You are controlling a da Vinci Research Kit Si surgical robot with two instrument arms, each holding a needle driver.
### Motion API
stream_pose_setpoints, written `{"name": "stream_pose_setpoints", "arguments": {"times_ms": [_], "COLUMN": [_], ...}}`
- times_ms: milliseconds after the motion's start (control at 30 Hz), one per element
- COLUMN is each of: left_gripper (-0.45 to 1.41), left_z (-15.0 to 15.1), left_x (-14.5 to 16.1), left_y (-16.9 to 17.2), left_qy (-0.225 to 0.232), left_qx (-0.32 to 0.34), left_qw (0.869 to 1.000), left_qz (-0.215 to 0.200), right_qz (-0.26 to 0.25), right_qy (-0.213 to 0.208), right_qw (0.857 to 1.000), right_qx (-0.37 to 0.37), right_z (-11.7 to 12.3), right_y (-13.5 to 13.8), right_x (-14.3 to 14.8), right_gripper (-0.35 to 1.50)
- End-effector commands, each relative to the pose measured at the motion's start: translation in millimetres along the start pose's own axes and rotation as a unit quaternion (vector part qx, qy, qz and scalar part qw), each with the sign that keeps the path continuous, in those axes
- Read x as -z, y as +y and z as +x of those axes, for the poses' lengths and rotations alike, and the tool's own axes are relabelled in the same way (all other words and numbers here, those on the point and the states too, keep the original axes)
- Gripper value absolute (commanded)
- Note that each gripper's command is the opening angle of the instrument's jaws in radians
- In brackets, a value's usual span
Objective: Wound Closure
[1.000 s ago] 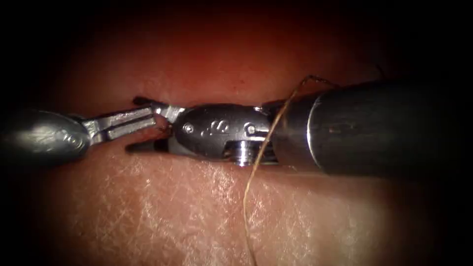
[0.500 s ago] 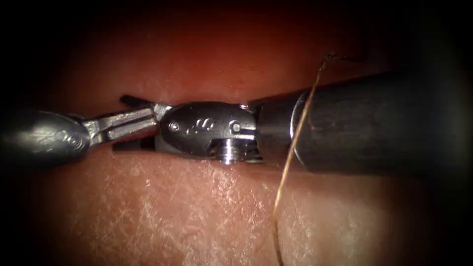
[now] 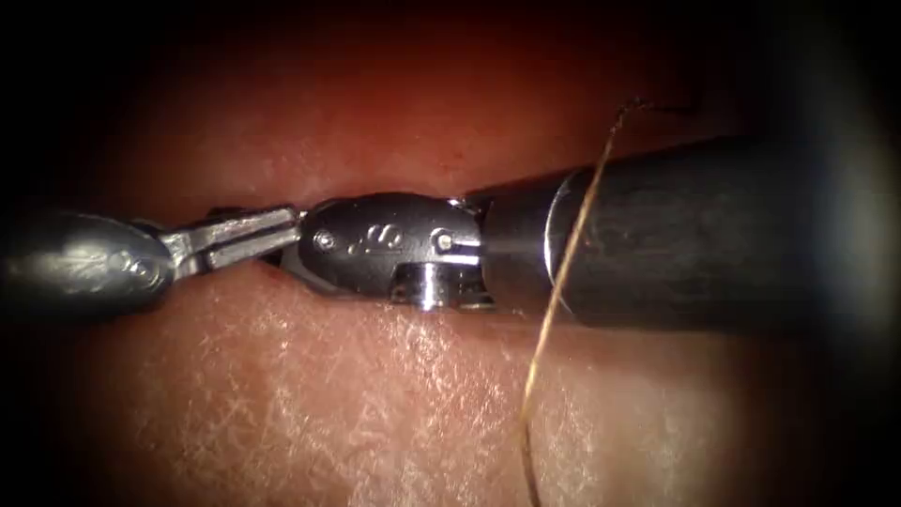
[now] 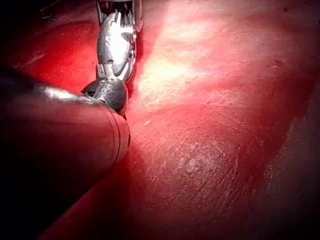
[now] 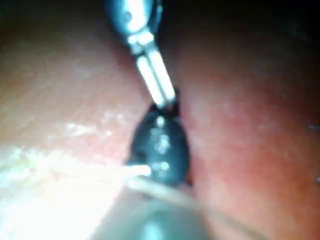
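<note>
- Left tool reaches in from the left, its two jaws pressed close together and parallel. I cannot tell whether anything is pinched between them.
- Right tool comes in from the right and its jaws overlap the left tool's jaws. I cannot tell whether it grips anything.
- Both tips sit at the cut, a dark line running left to right across the tissue.
- Thread drapes over the right tool's shaft, from the far side down across the near tissue.
- I cannot tell where the needle is, or whether it is in the tissue.
- The step is likely some exchange or grasp at the overlapping jaws, but it cannot be named with confidence.
- Any next move calls for keeping the draped thread from snagging on the shaft.
- No container belongs to this setup; the cut is the only opening.
</note>
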Motion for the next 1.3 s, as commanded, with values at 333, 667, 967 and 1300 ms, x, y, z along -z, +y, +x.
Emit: {"name": "stream_pose_setpoints", "arguments": {"times_ms": [333,667,967,1300], "left_gripper": [-0.45,-0.45,-0.45,-0.05], "left_z": [-0.6,-3.2,-14.1,-24.4], "left_x": [1.1,4.9,3.5,-0.5], "left_y": [-1.2,-5.9,-10.8,-9.8], "left_qy": [0.009,-0.015,-0.058,-0.078], "left_qx": [0.005,0.020,0.013,0.071], "left_qw": [1.000,0.999,0.996,0.992], "left_qz": [0.001,0.034,0.070,0.066], "right_qz": [0.026,0.018,-0.011,-0.010], "right_qy": [-0.005,-0.006,-0.001,0.002], "right_qw": [1.000,1.000,1.000,1.000], "right_qx": [0.008,0.014,0.005,-0.002], "right_z": [-0.7,-0.4,-0.5,-0.8], "right_y": [-1.3,-3.7,-3.7,-3.9], "right_x": [2.2,13.1,18.1,18.4], "right_gripper": [-0.35,1.06,1.08,1.10]}}
